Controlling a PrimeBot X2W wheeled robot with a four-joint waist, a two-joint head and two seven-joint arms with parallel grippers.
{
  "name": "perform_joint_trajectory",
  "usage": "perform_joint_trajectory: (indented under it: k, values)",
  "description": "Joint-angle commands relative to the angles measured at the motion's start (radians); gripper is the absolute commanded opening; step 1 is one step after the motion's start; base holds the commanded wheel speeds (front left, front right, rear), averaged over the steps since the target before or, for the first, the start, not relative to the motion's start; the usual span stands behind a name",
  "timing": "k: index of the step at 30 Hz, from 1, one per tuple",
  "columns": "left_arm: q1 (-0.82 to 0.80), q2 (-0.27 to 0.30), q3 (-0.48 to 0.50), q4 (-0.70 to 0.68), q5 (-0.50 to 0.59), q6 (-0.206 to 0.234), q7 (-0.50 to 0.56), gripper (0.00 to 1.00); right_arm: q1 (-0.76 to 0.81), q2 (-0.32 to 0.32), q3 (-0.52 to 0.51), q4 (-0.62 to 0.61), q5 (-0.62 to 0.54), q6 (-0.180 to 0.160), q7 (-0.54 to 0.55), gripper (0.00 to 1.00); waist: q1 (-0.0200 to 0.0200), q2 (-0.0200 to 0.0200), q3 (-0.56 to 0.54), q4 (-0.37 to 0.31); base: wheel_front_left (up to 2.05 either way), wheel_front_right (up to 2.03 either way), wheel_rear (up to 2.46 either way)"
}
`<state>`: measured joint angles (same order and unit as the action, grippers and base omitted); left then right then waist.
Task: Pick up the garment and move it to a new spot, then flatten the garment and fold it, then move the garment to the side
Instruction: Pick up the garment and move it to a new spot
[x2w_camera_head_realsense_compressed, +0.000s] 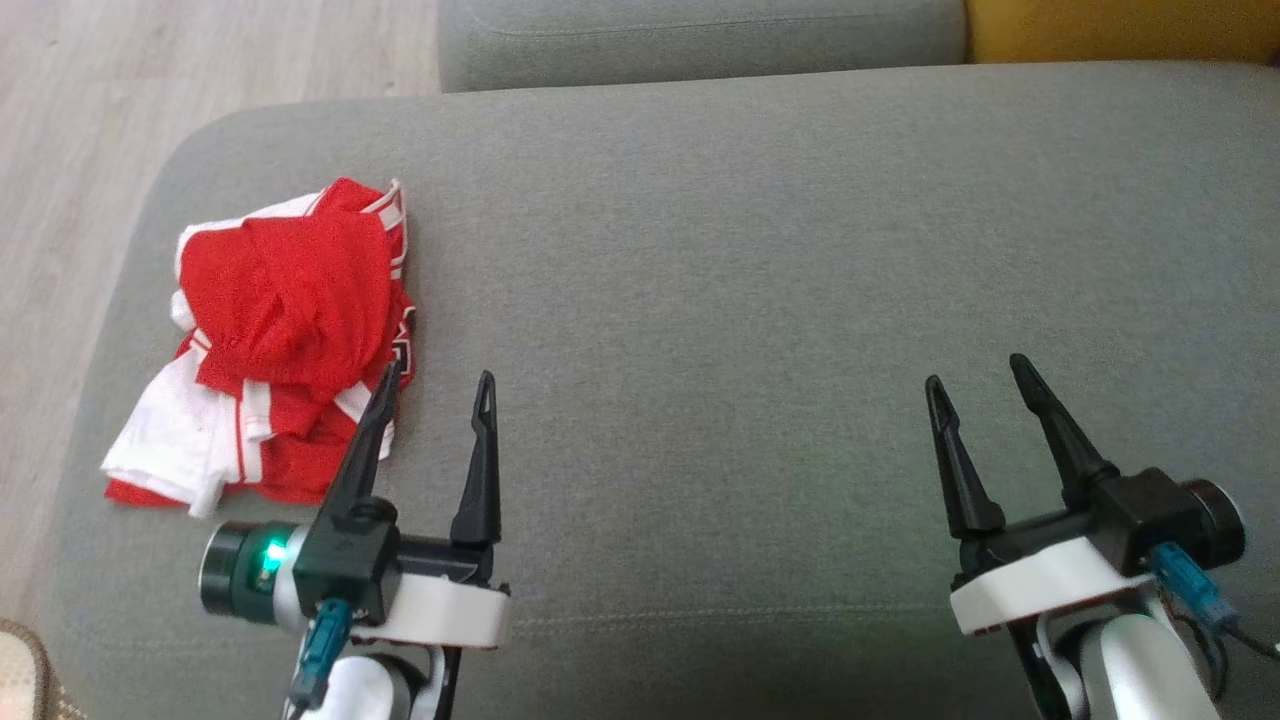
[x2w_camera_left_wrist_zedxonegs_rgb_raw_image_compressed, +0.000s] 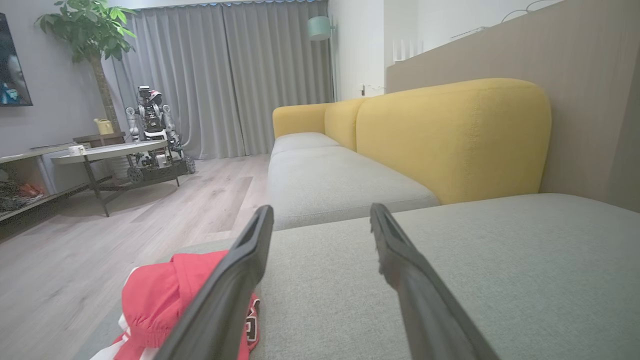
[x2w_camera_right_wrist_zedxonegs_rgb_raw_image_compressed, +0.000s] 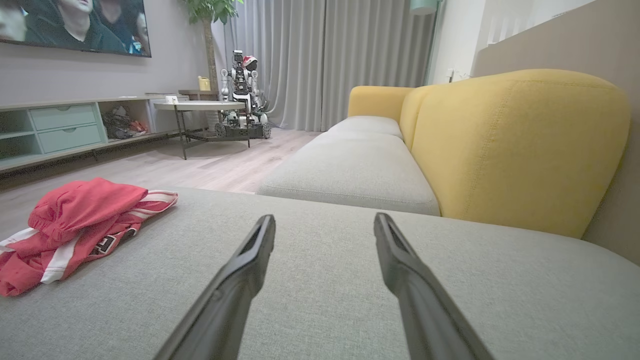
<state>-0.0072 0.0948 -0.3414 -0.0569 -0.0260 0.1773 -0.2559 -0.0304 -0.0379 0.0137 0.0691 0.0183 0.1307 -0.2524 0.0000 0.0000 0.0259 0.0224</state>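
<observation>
— Picking up is the step? The left gripper (x2w_camera_head_realsense_compressed: 439, 372) and right gripper (x2w_camera_head_realsense_compressed: 977, 371) both hold their jaws wide, empty.
— Yes. The garment (x2w_camera_head_realsense_compressed: 280, 340) lies crumpled just left of the left jaws; next they should shift there and close.

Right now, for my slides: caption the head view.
Left gripper, right gripper open over cushion; crumpled red garment at left.

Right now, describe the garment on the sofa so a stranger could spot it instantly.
Start at the big grey fabric sofa cushion. Near its left edge lies a crumpled red and white cloth garment. Its red folds stand out against the plain grey.
</observation>
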Motion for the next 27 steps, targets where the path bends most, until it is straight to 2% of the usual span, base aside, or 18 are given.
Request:
perform_joint_trajectory:
  k: [1,5,20,27]
  values:
    - [-0.039,-0.002,0.041,-0.026,0.006,-0.003,-0.006,1.00,-0.025,-0.012,0.023,-0.042,-0.009,0.000,-0.009,1.00,0.0000,0.0000,0.000,0.018,0.00,0.00,0.00]
    - [-0.039,-0.007,0.045,-0.023,0.005,-0.006,-0.006,1.00,-0.020,-0.012,0.025,-0.045,-0.012,0.000,-0.009,1.00,0.0000,0.0000,0.001,0.050,0.00,0.00,0.00]
    - [-0.021,-0.027,0.070,-0.034,0.005,-0.022,-0.006,1.00,-0.004,-0.012,0.046,-0.054,-0.013,0.000,-0.009,1.00,0.0000,0.0000,0.006,0.270,0.00,0.00,0.00]
    - [-0.021,-0.032,0.088,-0.048,0.006,-0.011,-0.006,1.00,-0.011,-0.012,0.055,-0.057,-0.031,0.000,-0.009,1.00,0.0000,0.0000,0.035,0.321,0.00,0.00,0.00]
